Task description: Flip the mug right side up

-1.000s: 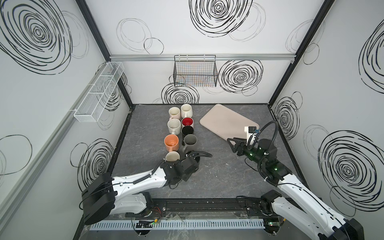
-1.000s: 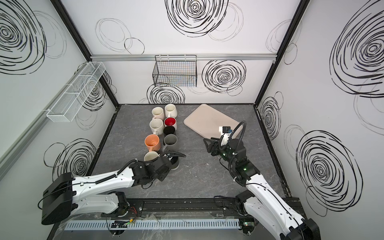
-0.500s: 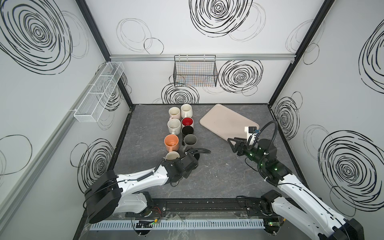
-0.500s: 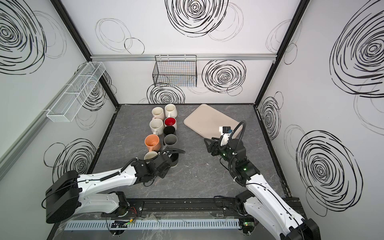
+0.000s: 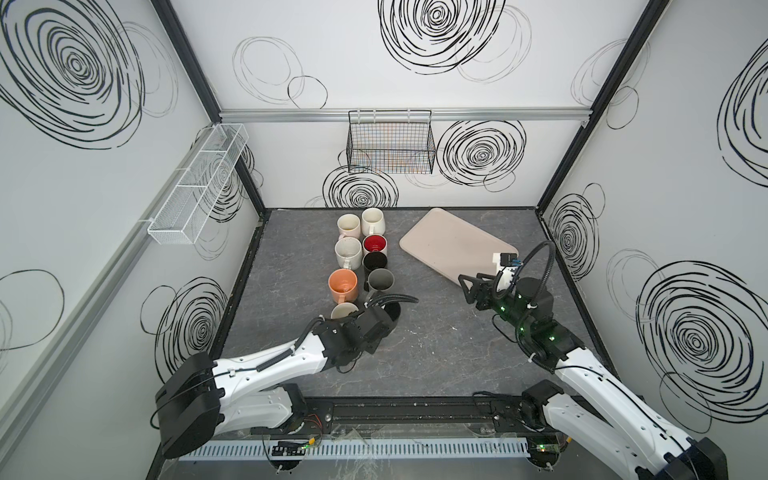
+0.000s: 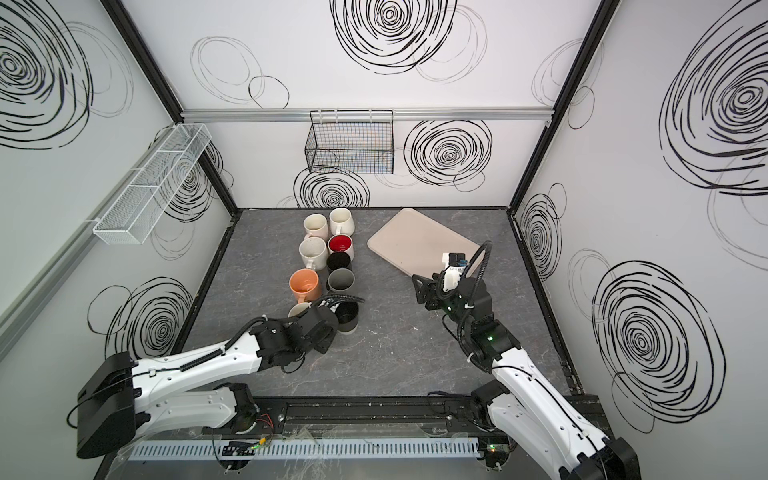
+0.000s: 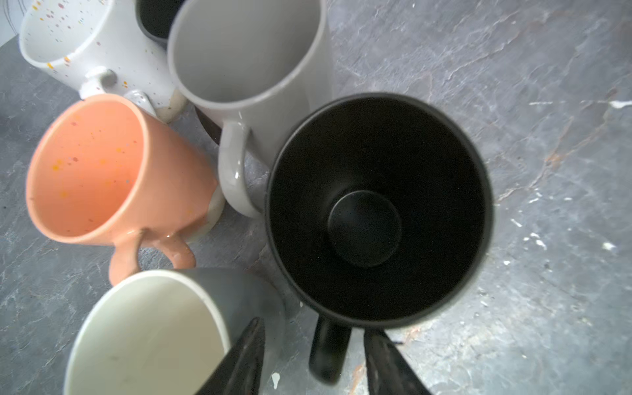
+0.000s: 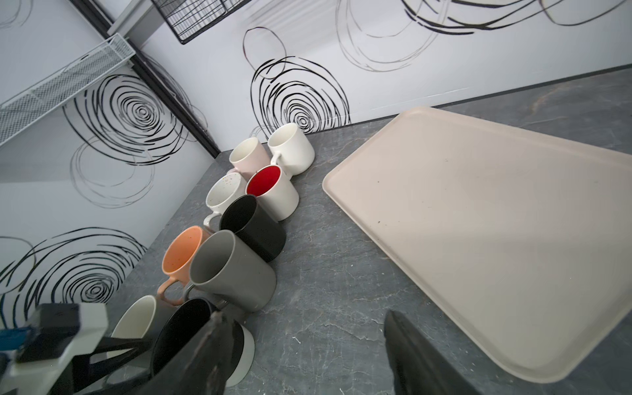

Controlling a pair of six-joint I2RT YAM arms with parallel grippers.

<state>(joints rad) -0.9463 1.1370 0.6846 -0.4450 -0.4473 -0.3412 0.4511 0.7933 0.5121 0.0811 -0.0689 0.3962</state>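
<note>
Both top views show the black mug [image 5: 392, 314] standing mouth-up on the tabletop [image 5: 436, 353] at the near end of the mug rows, the right claw [image 5: 471, 286] spread and empty near the tray [image 5: 449, 241]. In the left wrist view the left claw [image 7: 313, 328], shut on the handle [image 7: 328, 352] a second ago, has parted halfway and straddles it untouched, so the mug looks righted and released.
</note>
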